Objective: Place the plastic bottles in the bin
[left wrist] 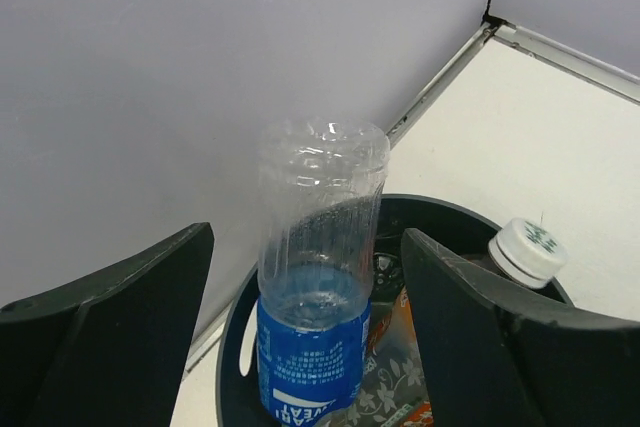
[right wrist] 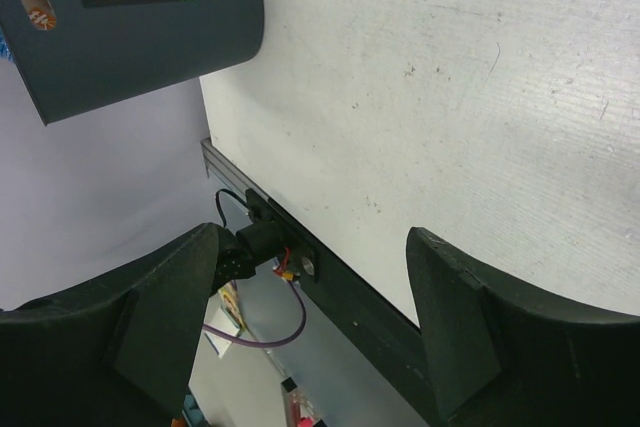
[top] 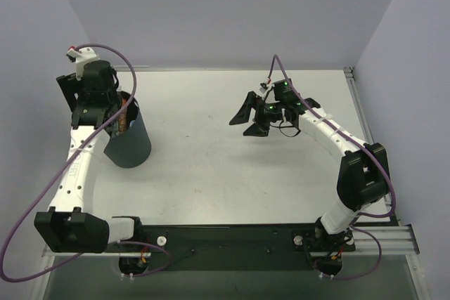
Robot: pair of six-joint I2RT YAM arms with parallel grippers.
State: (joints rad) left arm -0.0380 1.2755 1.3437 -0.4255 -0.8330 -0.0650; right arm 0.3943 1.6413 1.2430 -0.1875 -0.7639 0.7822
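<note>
**Top view.** The table (top: pixel 232 166) is a flat, matt, pale grey slab, closed in by plain lilac-grey walls at the back and on both sides. The bin (top: pixel 130 147) is a dark, smooth, round tapered tub standing towards the left wall. My left pincer (top: pixel 112 107) hangs directly over the bin's mouth, and the arm covers most of the opening. A sliver of orange shows inside the rim. My right pincer (top: pixel 247 119) is well to the right of the bin, above bare table.

**Left wrist view.** My left pincer (left wrist: pixel 307 237) stands wide. Neither black finger touches the blue-labelled bottle (left wrist: pixel 320 277), which stands between them inside the bin (left wrist: pixel 440 209). It is clear ribbed plastic, base upward, with its lower end down among the others. A white-capped bottle (left wrist: pixel 527 250) leans at the bin's far side, and an orange-patterned label (left wrist: pixel 400 367) lies beside the blue one. The wall is close behind the bin.

**Right wrist view.** My right pincer (right wrist: pixel 315 237) is spread wide and grips nothing. The bin (right wrist: pixel 140 37) sits well beyond it and carries a printed "GARBAGE BIN" strip. The table (right wrist: pixel 450 97) shows fine scuffs and specks. A black rail (right wrist: pixel 340 297) edges the table, with a purple cable (right wrist: pixel 270 332) looping below it.
</note>
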